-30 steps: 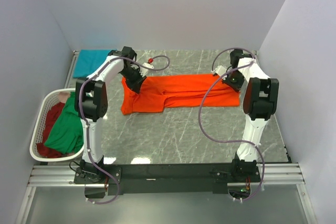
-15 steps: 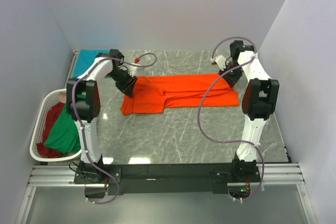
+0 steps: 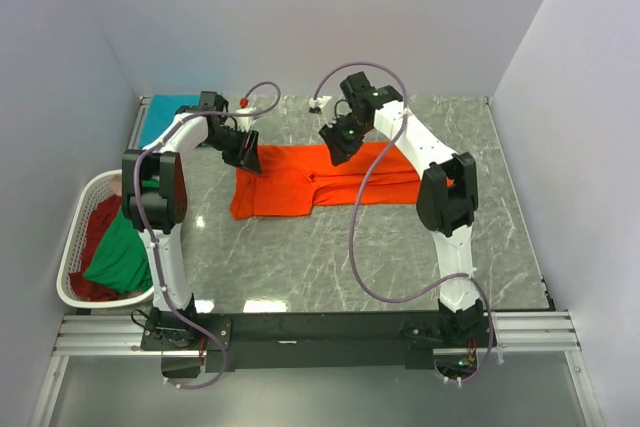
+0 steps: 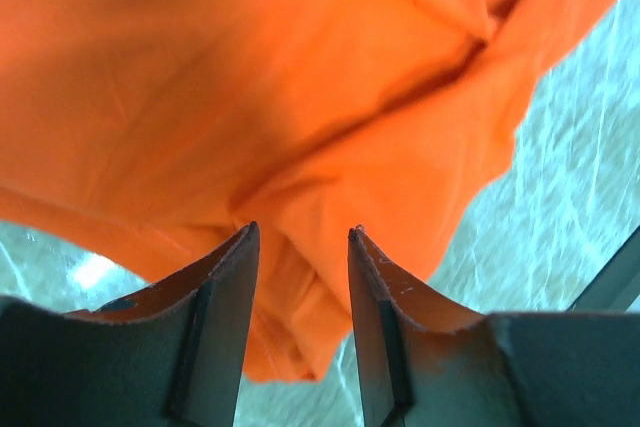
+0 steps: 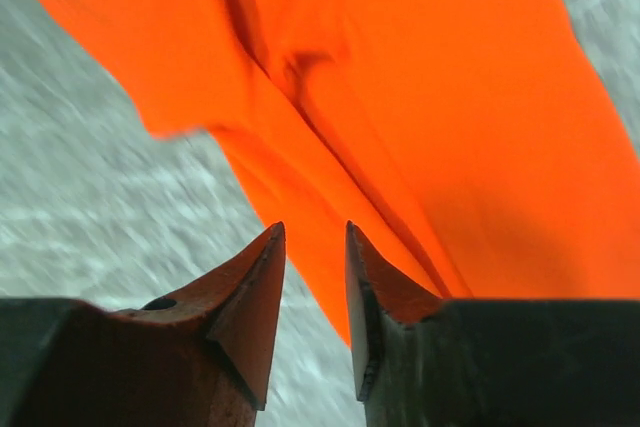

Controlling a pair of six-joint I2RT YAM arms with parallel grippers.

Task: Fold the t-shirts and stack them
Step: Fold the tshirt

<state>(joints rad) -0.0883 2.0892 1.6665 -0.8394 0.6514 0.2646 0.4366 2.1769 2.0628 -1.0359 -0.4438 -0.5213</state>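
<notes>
The bright orange t-shirt [image 3: 300,179] lies folded into a long strip across the back of the table. My left gripper [image 3: 248,151] is open at its back left corner, with orange cloth [image 4: 300,77] under and beyond the jaws [image 4: 300,232]. My right gripper [image 3: 336,141] hovers over the middle of the shirt's back edge, jaws slightly apart and empty [image 5: 315,227], with the cloth edge [image 5: 450,97] just beyond them. The teal shirt [image 3: 168,115] lies flat in the back left corner. The green shirt [image 3: 125,245] and dark red shirt [image 3: 90,232] sit in the basket.
The white slatted laundry basket [image 3: 72,292] stands off the table's left edge. Walls close in on the left, back and right. The right arm's elbow [image 3: 447,197] hangs over the shirt's right end and hides it. Grey marble table [image 3: 340,257] shows in front.
My right arm swung left from the shirt's right end to over its middle back edge. My left gripper shifted slightly back and left at the shirt's left corner.
</notes>
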